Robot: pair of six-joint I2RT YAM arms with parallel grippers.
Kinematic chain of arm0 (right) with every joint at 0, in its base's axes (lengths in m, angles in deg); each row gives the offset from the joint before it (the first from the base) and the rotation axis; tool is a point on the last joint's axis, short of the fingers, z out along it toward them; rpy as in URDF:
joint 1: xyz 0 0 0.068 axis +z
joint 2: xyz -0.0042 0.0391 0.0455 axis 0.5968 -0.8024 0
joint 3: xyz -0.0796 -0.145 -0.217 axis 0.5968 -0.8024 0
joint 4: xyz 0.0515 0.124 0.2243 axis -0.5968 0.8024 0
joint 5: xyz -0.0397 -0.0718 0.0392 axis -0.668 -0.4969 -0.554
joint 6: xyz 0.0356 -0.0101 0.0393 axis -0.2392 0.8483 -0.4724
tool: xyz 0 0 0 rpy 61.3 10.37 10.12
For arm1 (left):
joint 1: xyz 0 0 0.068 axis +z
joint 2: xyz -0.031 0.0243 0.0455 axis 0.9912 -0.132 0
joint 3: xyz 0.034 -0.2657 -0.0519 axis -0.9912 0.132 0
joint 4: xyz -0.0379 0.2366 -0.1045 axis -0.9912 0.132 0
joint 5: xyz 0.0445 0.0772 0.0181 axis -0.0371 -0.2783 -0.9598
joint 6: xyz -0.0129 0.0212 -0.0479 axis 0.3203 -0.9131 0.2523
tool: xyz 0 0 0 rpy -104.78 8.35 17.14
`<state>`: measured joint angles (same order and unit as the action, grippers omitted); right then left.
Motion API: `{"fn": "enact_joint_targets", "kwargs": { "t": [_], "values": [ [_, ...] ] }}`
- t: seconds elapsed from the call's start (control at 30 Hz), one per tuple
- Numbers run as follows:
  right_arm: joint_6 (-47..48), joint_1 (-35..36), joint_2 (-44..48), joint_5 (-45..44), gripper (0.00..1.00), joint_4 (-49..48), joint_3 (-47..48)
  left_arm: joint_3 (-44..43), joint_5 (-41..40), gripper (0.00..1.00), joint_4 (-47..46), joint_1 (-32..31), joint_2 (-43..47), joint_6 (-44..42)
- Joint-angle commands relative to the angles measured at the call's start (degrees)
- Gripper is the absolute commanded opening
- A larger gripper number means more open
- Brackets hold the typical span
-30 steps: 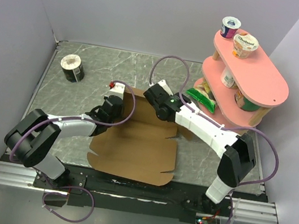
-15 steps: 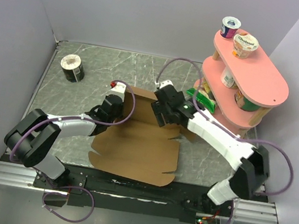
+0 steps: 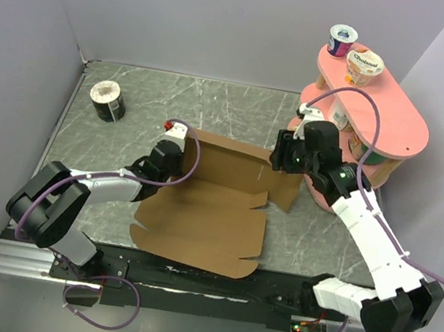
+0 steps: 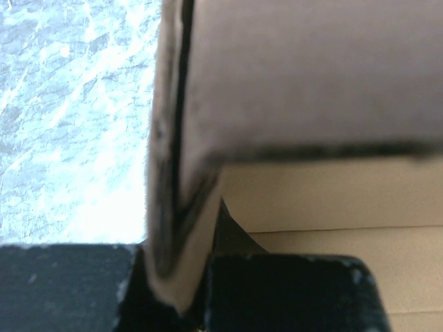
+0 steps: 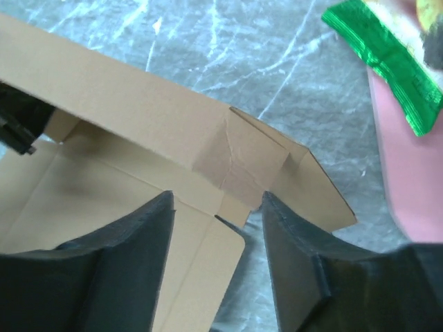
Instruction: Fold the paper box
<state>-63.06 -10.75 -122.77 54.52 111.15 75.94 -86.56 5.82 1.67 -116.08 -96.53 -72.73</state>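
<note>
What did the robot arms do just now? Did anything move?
The right gripper opened up, letting go of the paper box at its raised back flap, and swung right to the flap's end near the pink shelf. The left gripper stays pinched on the flap's left corner, and the box lies where it was, flap still standing.

Centre-near on grey stone-patterned worktop [image 3: 174, 98]: brown cardboard paper box [image 3: 205, 218], far panel upright. Left tool [image 3: 176, 143] at its far-left corner, right tool [image 3: 279, 160] above far-right. Pink tiered shelf [image 3: 392, 118] far right.
</note>
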Motion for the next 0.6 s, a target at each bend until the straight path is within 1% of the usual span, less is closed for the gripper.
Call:
{"fn": "enact_joint_targets", "kwargs": {
  "t": [0.0, 0.1, 0.23, 0.37, 0.5, 0.57],
  "values": [
    [-0.3, -0.7, -1.8, -2.2, 0.51, -0.5, -0.9, -0.3, 0.9, 0.01, -2.8, 0.2, 1.2, 0.1],
    [-1.0, -0.6, -2.4, -5.2, 0.46, -1.1, -2.8, -0.3, 0.9, 0.01, -2.8, 0.2, 1.2, 0.4],
    [-1.1, -0.5, -3.9, -7.1, 0.45, -2.5, -5.8, 0.0, 1.4, 0.01, -3.3, 0.2, 1.4, 0.7],
    [-0.2, -0.6, -4.7, -4.5, 0.45, -7.4, -8.0, 0.1, 1.8, 0.01, -3.5, 0.2, 1.3, 0.0],
    [0.9, -0.4, -4.8, -1.4, 0.47, -15.6, -10.7, 1.2, 3.0, 0.01, -4.9, 0.2, 1.8, -1.0],
    [1.3, -0.5, -5.5, -0.3, 0.48, -17.6, -11.0, 1.5, 3.7, 0.01, -5.7, 0.2, 2.1, -1.0]
  ]
}}
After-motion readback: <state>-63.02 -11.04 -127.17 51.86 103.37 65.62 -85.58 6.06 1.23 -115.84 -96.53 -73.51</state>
